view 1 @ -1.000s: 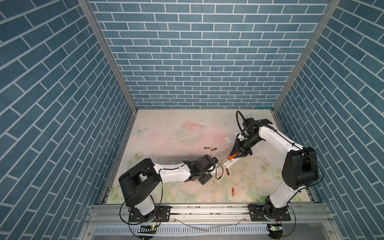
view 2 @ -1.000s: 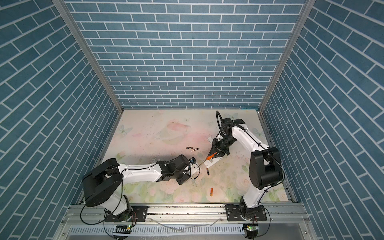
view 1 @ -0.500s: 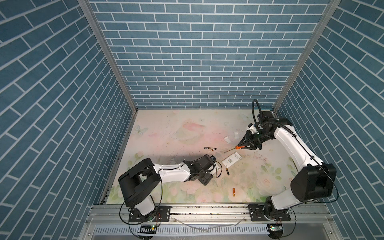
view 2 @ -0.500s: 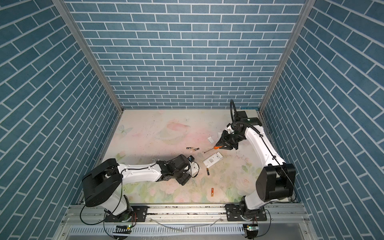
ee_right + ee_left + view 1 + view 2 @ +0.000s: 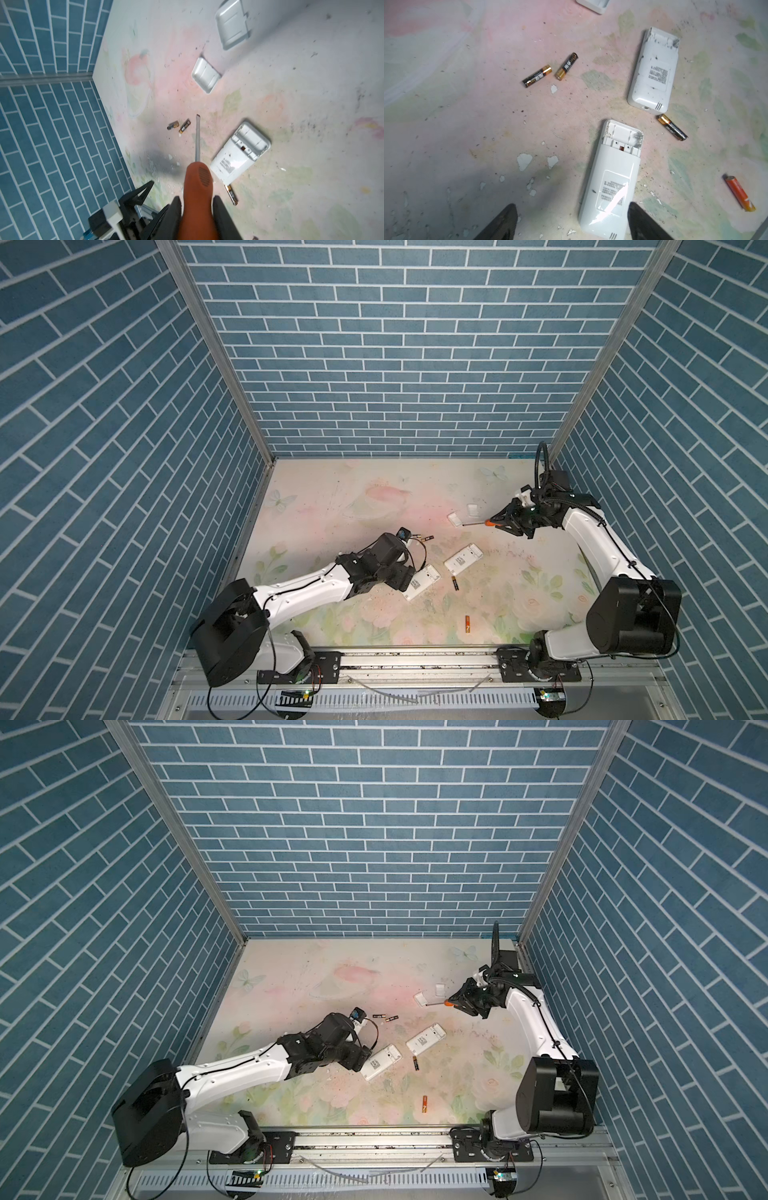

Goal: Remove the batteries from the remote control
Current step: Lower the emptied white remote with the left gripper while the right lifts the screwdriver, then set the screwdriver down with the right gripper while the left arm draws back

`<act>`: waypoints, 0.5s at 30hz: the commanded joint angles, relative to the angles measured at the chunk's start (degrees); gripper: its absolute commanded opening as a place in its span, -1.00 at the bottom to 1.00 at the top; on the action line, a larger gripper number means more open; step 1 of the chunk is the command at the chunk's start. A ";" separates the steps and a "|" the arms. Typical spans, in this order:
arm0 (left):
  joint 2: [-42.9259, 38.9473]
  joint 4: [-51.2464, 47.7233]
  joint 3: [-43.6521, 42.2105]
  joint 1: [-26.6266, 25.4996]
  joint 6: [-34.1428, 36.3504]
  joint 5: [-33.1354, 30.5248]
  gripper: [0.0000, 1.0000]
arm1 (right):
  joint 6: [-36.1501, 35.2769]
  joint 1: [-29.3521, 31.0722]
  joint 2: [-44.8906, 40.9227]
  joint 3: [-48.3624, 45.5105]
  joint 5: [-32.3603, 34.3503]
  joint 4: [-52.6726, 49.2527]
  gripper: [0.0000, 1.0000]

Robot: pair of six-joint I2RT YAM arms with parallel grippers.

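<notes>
Two white remote controls lie back-up on the floral table, battery bays open and empty: one (image 5: 610, 180) (image 5: 420, 581) (image 5: 381, 1061) and one farther off (image 5: 653, 70) (image 5: 463, 559) (image 5: 239, 153). My left gripper (image 5: 572, 223) (image 5: 406, 576) is open, its fingers raised above and beside the nearer remote without touching it. Loose batteries lie on the table: a pair (image 5: 537, 75) (image 5: 566, 65) (image 5: 422, 537), one (image 5: 671, 129) (image 5: 455, 584) between the remotes, and an orange one (image 5: 739, 193) (image 5: 468, 623). My right gripper (image 5: 197, 204) (image 5: 500, 522) is shut on an orange-handled screwdriver (image 5: 197, 182), held off at the far right.
Two white battery covers (image 5: 205, 74) (image 5: 231, 27) lie on the table near the screwdriver's tip (image 5: 455, 519). Blue brick walls close in three sides. White chips litter the table near the left gripper (image 5: 524, 161). The arm rail (image 5: 415, 659) runs along the front edge.
My left gripper's jaws have spread apart above the nearer remote. The right arm has drawn back to the far right with the screwdriver, away from the remotes.
</notes>
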 commanded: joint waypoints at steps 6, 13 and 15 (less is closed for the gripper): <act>-7.68 0.44 -2.39 5.32 -2.69 0.94 0.71 | 10.78 -5.40 0.55 -8.67 -0.94 22.48 -1.00; -9.28 1.87 -2.44 6.93 -3.47 1.64 0.69 | 16.91 -8.63 2.64 -16.71 1.02 46.96 -1.00; -9.05 2.27 -2.44 7.01 -3.65 1.85 0.69 | 17.58 -9.10 3.55 -17.76 3.15 51.25 -1.00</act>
